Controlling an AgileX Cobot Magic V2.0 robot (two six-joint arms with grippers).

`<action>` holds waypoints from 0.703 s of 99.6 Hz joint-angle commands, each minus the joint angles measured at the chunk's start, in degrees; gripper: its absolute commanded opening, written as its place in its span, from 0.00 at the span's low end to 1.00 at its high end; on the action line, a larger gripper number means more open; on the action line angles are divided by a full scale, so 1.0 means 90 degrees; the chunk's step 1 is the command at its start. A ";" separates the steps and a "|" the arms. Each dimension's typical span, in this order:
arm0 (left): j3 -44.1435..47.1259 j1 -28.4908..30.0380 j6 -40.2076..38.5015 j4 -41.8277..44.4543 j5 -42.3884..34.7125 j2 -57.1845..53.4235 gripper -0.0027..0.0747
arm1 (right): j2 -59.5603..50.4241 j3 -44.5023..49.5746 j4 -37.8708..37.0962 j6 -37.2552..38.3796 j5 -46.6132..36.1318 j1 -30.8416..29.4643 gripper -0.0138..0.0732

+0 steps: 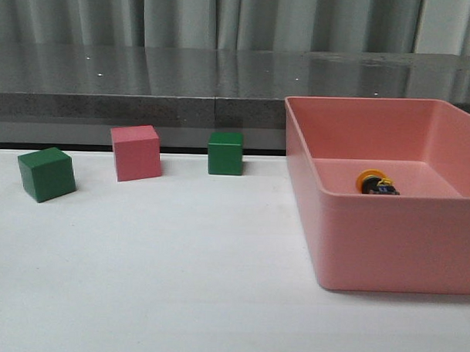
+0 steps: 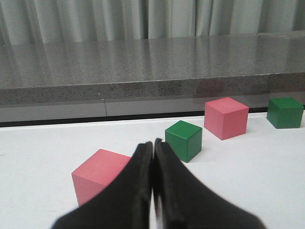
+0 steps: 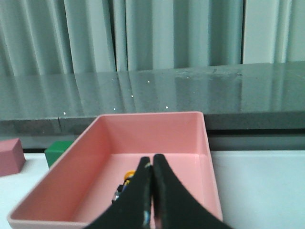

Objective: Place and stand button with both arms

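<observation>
The button point(image 1: 376, 183) lies on its side on the floor of the pink bin point(image 1: 387, 247), which sits toward the bench's right edge. The bin's near wall hides its lower part in the front view, and the right gripper point(image 3: 152, 164) covers most of it in the right wrist view; only a yellow cap and a dark body show. Both the right gripper and the left gripper point(image 2: 153, 148) are clenched on nothing. Along the far edge stand four cubes: two green point(image 2: 184, 140) point(image 2: 285, 112) and two pink point(image 2: 226, 117) point(image 2: 97, 174), the nearest pink one partly hidden behind the left gripper.
</observation>
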 commanded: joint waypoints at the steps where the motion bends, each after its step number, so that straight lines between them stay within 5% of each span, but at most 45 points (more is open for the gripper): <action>1: 0.0283 0.0014 -0.0057 -0.0064 -0.0522 -0.0202 0.01 | 0.0333 -0.0849 0.0070 0.0077 0.0030 -0.0013 0.08; 37: 0.0283 0.0014 -0.0057 -0.0064 -0.0522 -0.0202 0.01 | 0.3881 -0.4044 0.0205 0.0077 0.1571 0.0240 0.08; 70: 0.0283 0.0014 -0.0057 -0.0064 -0.0522 -0.0202 0.01 | 0.7386 -0.5885 0.0360 0.0054 0.1697 0.0742 0.08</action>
